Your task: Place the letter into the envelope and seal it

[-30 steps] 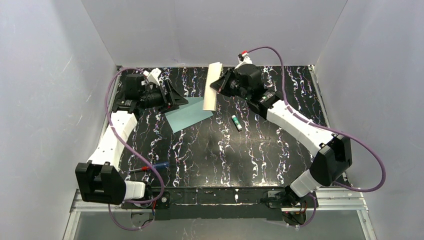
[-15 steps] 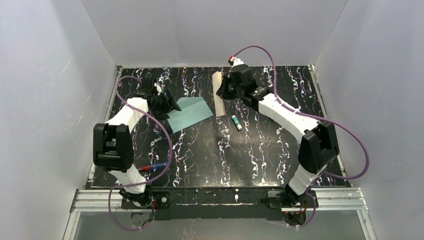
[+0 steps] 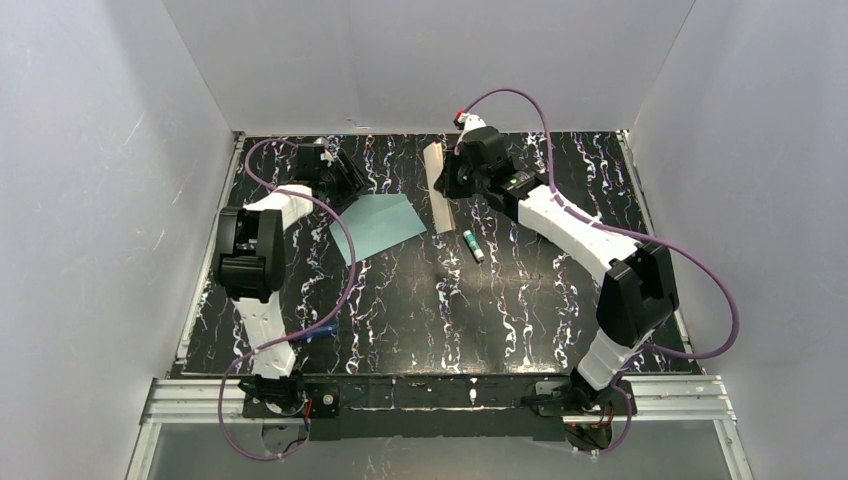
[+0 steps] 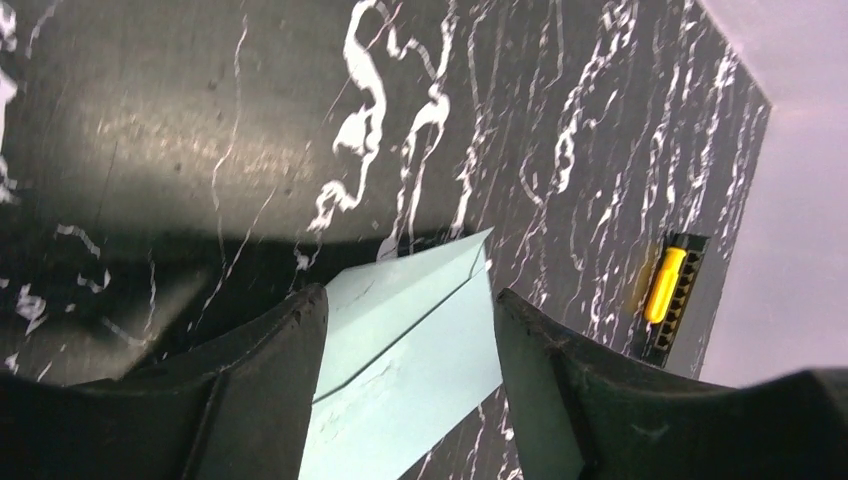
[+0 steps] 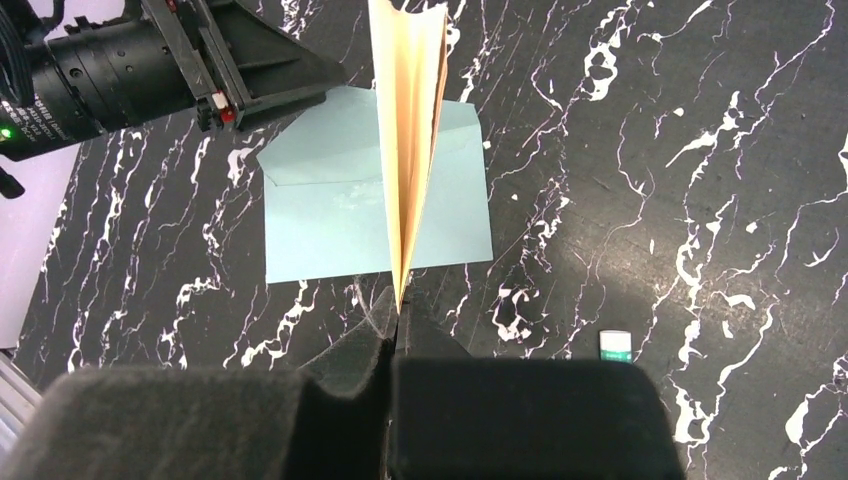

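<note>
Letter [image 5: 410,150] pinched upright in right tool [image 5: 397,320]; envelope [image 5: 330,215] lies beside spread left tool [image 4: 410,298].

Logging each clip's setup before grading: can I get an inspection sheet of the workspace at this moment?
Surface: black, white-veined tabletop.
Job's things: letter folded, held on edge above the table, outside the envelope, which lies flat.
Clutter: small green-and-white tube right of the envelope; yellow item in a black holder near the wall.
Hands: left hand open, fingers either side of an envelope corner; right hand shut on the letter's lower edge.
Cables: purple cables loop off both arms, the left one crossing the envelope's left part as seen from above.
Surroundings: plain pale walls on three sides; metal rail at the near edge.
</note>
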Controlling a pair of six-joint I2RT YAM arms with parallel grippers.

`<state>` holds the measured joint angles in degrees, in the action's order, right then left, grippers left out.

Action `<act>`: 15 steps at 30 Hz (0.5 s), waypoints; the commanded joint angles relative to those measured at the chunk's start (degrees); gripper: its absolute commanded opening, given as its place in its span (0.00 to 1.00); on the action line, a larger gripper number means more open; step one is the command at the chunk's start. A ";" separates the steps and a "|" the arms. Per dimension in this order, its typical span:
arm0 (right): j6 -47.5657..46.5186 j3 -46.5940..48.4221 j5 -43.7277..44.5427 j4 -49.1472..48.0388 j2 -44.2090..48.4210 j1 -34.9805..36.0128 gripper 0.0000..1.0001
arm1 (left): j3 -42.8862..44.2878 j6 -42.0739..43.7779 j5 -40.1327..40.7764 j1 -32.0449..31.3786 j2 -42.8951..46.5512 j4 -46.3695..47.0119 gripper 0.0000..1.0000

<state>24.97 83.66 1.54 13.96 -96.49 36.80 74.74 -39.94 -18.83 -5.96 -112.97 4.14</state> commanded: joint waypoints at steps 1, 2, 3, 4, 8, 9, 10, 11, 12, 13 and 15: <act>-1.60 4.17 -1.17 0.82 -1.09 -0.95 0.01 | 4.41 -0.30 1.37 -0.02 -0.56 4.34 0.59; -1.57 4.30 -1.97 0.82 -1.46 -1.16 0.01 | 4.84 -1.02 1.15 -0.16 -1.33 4.38 0.58; -1.56 4.38 -2.92 0.73 -1.72 -1.32 0.01 | 5.15 -1.59 0.38 -0.12 -2.11 4.32 0.57; -1.51 4.52 -3.27 0.72 -1.97 -1.51 0.01 | 5.22 -1.93 -0.37 -0.15 -2.69 4.30 0.56; -1.59 5.38 -4.07 0.67 -2.93 -2.54 0.01 | 4.52 -2.02 -0.43 -0.75 -3.82 3.98 0.55; -1.55 5.56 -4.34 0.70 -3.15 -2.83 0.01 | 4.70 -1.78 -0.49 -0.87 -4.11 3.56 0.55; -1.32 5.71 -4.68 0.72 -3.33 -3.10 0.01 | 5.27 -1.39 -0.57 -1.02 -4.91 2.95 0.55; -0.89 5.72 -5.17 0.66 -3.54 -3.39 0.01 | 6.27 -0.92 -0.84 -1.13 -5.71 1.88 0.55; -0.44 5.73 -5.68 0.57 -3.68 -3.69 0.01 | 7.90 -0.16 -1.63 -1.23 -6.67 0.32 0.55; 0.03 5.71 -6.20 0.43 -3.80 -3.90 0.01 | 9.62 0.95 -2.46 -1.39 -7.71 -1.21 0.55; 0.41 5.65 -6.53 0.36 -3.88 -4.17 0.01 | 12.14 3.13 -6.75 -1.75 -9.05 -2.62 0.54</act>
<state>24.49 86.56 -3.01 15.33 -100.18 33.41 81.52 -40.82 -19.86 -6.81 -120.55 5.72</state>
